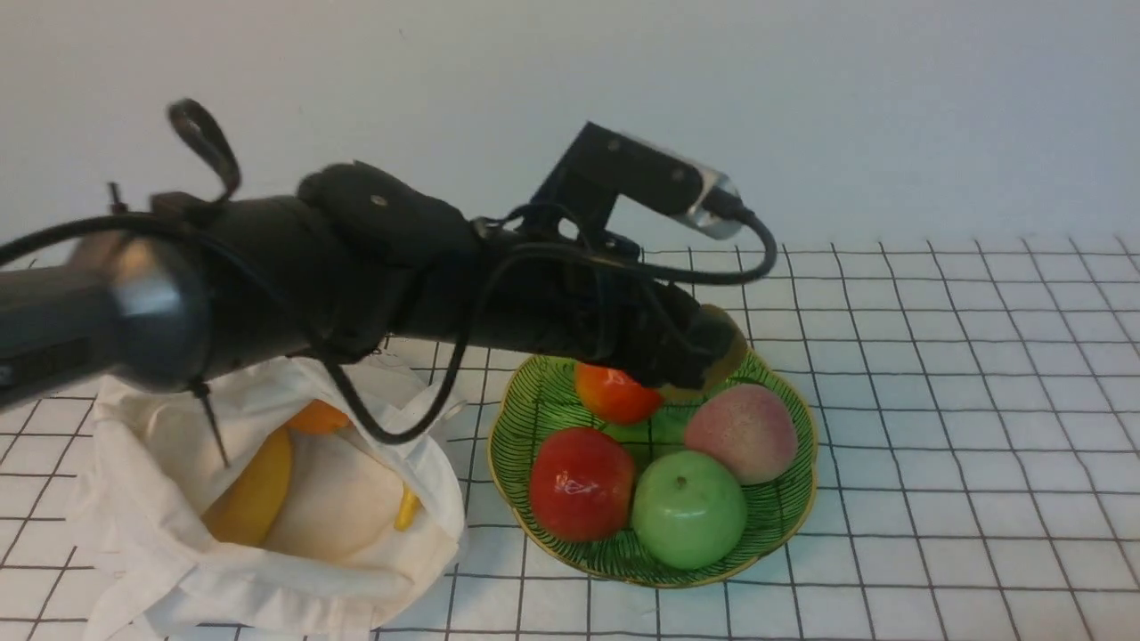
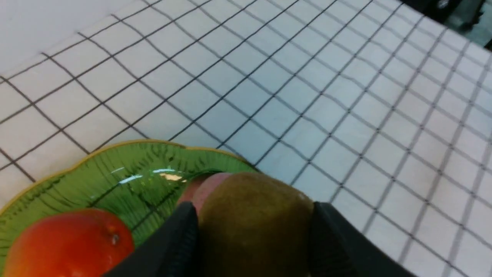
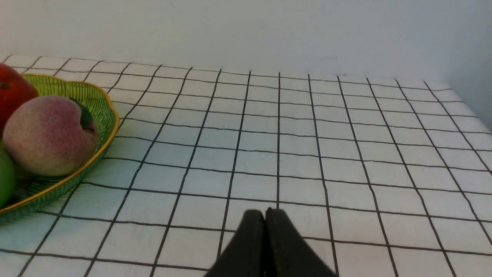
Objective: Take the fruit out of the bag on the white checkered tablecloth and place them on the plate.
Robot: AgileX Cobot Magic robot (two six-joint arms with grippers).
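The left gripper point(image 2: 255, 234) is clamping the kiwi point(image 2: 250, 200) over the plate's point(image 1: 543, 401) far rim, just beyond the peach point(image 1: 744, 432) and right of the red fruit point(image 1: 614, 392). If it is let go here, the kiwi risks rolling off the crowded rim onto the tablecloth point(image 1: 935, 401) or nudging the peach. The right gripper point(image 3: 265, 219) is sitting pressed together and empty, right of the plate. In the bag point(image 1: 356, 499), at the left, bananas point(image 1: 254, 494) and an orange point(image 1: 316, 417) are lying.

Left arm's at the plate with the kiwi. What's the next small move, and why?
Probably lower the left gripper slightly and open it. It is shut on the kiwi over the plate's far side, near the orange-red fruit and the peach, where bare green glass shows. The kiwi is not yet touching the plate.
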